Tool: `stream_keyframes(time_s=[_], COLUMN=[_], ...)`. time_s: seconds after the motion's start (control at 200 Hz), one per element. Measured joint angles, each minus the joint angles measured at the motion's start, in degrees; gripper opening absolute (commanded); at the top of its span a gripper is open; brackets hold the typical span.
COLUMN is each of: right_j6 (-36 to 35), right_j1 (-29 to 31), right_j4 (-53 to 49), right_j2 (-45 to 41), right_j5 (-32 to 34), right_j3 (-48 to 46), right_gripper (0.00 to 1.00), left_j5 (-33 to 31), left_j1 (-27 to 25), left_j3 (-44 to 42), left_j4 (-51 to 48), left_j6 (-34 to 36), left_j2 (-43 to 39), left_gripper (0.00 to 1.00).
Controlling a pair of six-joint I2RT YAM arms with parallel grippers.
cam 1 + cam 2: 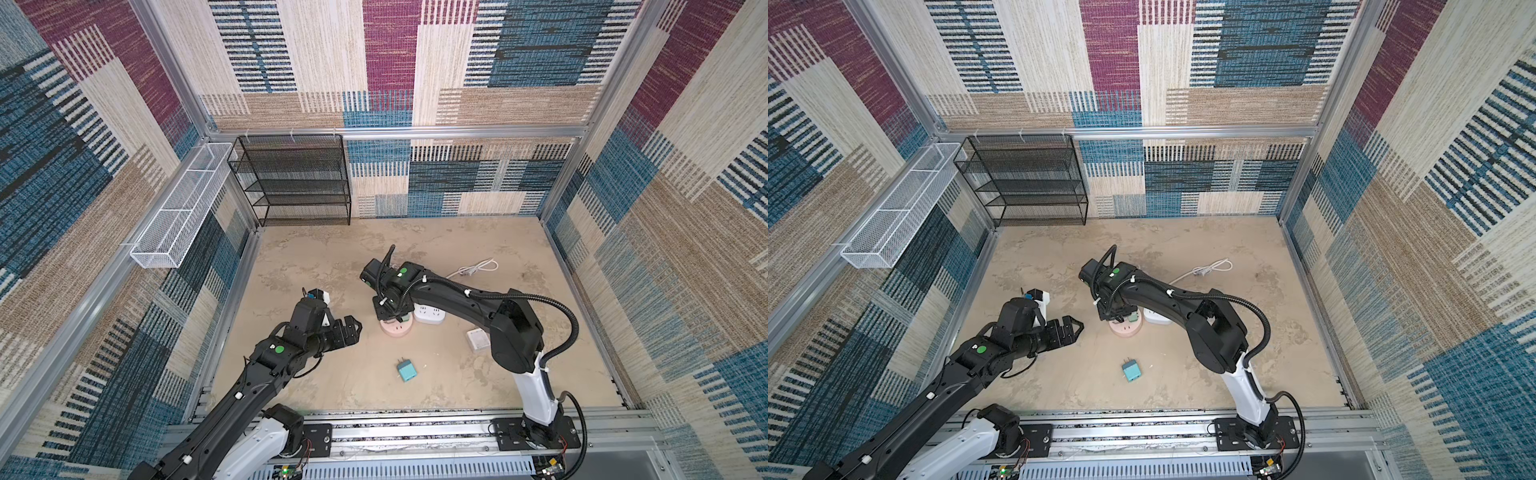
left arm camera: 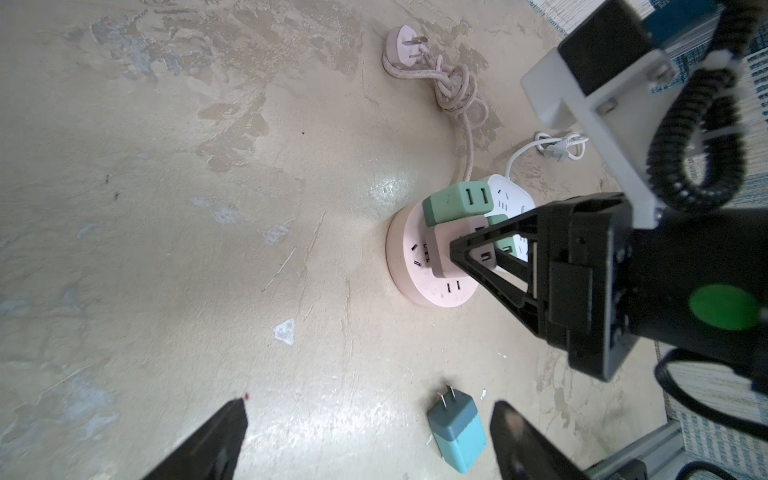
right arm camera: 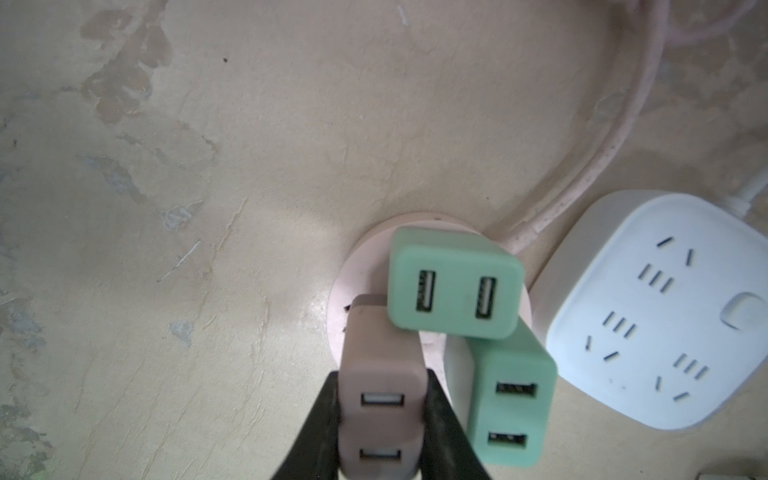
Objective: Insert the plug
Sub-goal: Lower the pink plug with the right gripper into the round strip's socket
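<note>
The right gripper point(image 3: 442, 419) is pinching a smooth, rounded pink plug point(image 3: 380, 365) between its black fingers point(image 3: 316, 432), standing on the round pink socket point(image 2: 424, 291), prongs hidden. The left gripper point(image 2: 370, 409) is hanging spread to the left of a matte blue plug point(image 2: 457, 432).

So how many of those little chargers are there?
4. Two green chargers stand on the pink strip; a pink charger beside them is clamped in the right gripper; a blue charger lies loose on the table. A whitish block to the right may be another; unclear.
</note>
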Motion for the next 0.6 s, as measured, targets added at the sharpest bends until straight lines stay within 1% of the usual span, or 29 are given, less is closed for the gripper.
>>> stream_keyframes(time_s=[0.596], right_j6=[-1.5], right_j1=[0.1], right_j4=[-2.6], right_j2=[3.8], right_j5=[0.1], right_j3=[3.2], right_gripper=[0.0], left_j5=[0.0], left_j1=[0.1], left_j3=[-0.7], left_j4=[0.6], left_j6=[0.0], left_j2=[0.1], left_gripper=[0.96])
